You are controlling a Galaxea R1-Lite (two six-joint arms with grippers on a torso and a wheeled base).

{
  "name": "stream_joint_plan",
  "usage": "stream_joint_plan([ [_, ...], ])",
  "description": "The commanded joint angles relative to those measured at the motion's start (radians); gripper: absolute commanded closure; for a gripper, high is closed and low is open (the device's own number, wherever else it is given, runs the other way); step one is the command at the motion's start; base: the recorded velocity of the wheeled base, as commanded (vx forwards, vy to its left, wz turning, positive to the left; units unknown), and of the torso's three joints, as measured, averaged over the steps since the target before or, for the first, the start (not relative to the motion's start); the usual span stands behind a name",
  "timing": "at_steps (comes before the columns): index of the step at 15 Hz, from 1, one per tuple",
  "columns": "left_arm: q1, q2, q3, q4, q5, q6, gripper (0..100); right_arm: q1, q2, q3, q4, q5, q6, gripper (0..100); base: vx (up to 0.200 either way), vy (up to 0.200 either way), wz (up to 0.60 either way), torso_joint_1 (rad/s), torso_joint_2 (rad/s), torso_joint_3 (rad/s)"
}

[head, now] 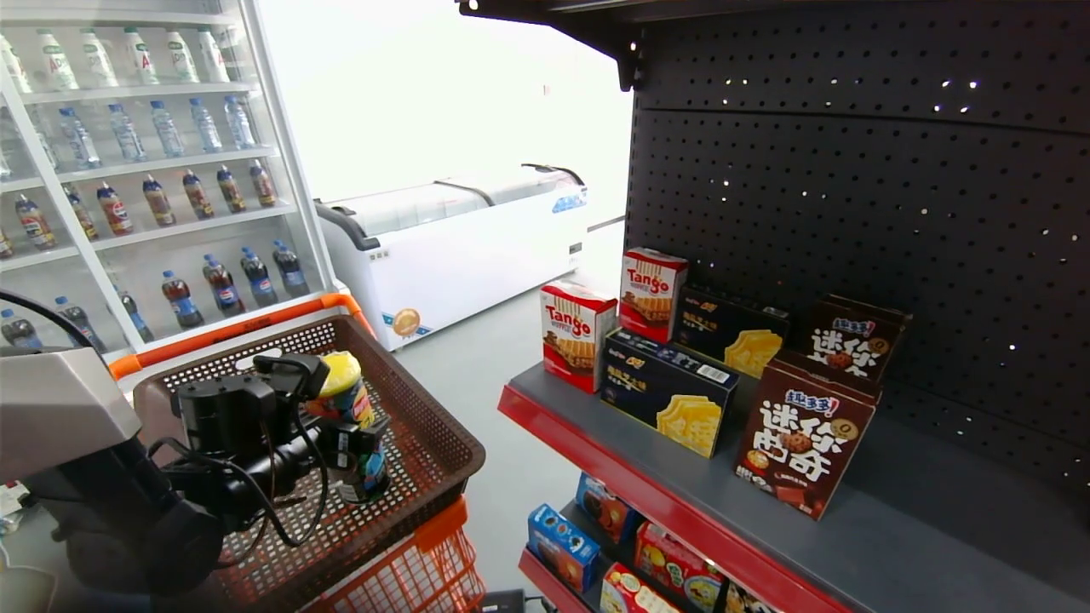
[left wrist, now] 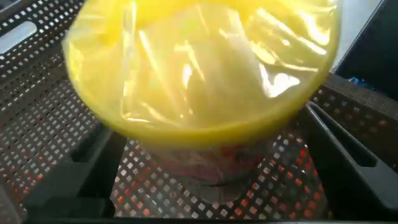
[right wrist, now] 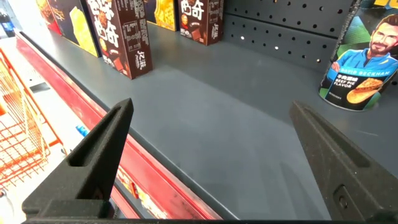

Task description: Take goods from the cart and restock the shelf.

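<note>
Pick step in hand: my left claw (head: 347, 428) is open around the yellow-lidded can (head: 342, 375), upright inside the cart (head: 450, 443) basket. My right claw (right wrist: 211, 107) hangs jaws apart over the shelf (right wrist: 217, 134). Next, I judge, grip the can, lift clear of the rim and carry across.
</note>
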Motion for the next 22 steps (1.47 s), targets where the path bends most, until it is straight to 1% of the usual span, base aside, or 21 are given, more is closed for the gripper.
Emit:
stream_joint_plan([
  [1, -0.001, 0.048, -0.003, -0.024, -0.002, -0.001, 0, -0.001, 0.000, 0.000, 0.000, 0.000, 0.000, 0, 0.000, 0.000, 0.00, 0.000, 0.00, 0.000],
  [4, -0.001, 0.084, -0.008, -0.049, 0.010, -0.001, 0, 0.001, 0.000, 0.000, 0.000, 0.000, -0.001, 0, 0.000, 0.000, 0.00, 0.000, 0.00, 0.000],
  [9, -0.004, 0.101, -0.009, -0.087, 0.010, 0.002, 0, -0.001, 0.000, 0.000, -0.002, 0.000, -0.001, 0, 0.000, 0.000, 0.00, 0.000, 0.00, 0.000],
  [10, -0.007, 0.099, -0.011, -0.086, 0.012, 0.002, 100, -0.001, 0.000, 0.000, 0.000, 0.000, -0.001, 0, 0.000, 0.000, 0.00, 0.000, 0.00, 0.000],
  [11, -0.010, 0.097, -0.005, -0.067, 0.013, 0.002, 100, -0.001, 0.000, 0.000, 0.000, 0.000, -0.001, 0, 0.000, 0.000, 0.00, 0.000, 0.00, 0.000],
  [12, -0.010, 0.097, -0.006, -0.029, 0.013, 0.004, 100, 0.001, 0.000, 0.000, 0.000, 0.000, -0.001, 0, 0.000, 0.000, 0.00, 0.000, 0.00, 0.000],
  [14, -0.010, 0.067, -0.021, -0.009, 0.012, 0.013, 100, -0.001, 0.000, 0.000, 0.000, 0.000, 0.000, 0, 0.000, 0.000, 0.00, 0.000, 0.00, 0.000],
  [16, -0.039, -0.021, -0.060, 0.049, 0.004, 0.013, 100, -0.001, 0.000, 0.000, 0.000, 0.000, 0.000, 0, 0.000, 0.000, 0.00, 0.000, 0.00, 0.000],
  [17, -0.052, -0.065, -0.080, 0.103, -0.008, 0.011, 100, 0.001, 0.000, 0.000, 0.000, 0.000, 0.000, 0, 0.000, 0.000, 0.00, 0.000, 0.00, 0.000],
  [19, -0.095, -0.146, -0.138, 0.229, -0.034, 0.007, 100, 0.001, 0.000, 0.000, 0.000, -0.002, 0.000, 0, 0.000, 0.000, 0.00, 0.000, 0.00, 0.000],
  [21, -0.150, -0.248, -0.216, 0.405, -0.088, 0.002, 100, -0.001, 0.000, 0.000, 0.000, -0.002, -0.001, 0, 0.000, 0.000, 0.00, 0.000, 0.00, 0.000],
  [22, -0.165, -0.275, -0.224, 0.443, -0.100, 0.001, 100, -0.001, 0.000, 0.000, 0.000, 0.000, 0.000, 0, 0.000, 0.000, 0.00, 0.000, 0.00, 0.000],
])
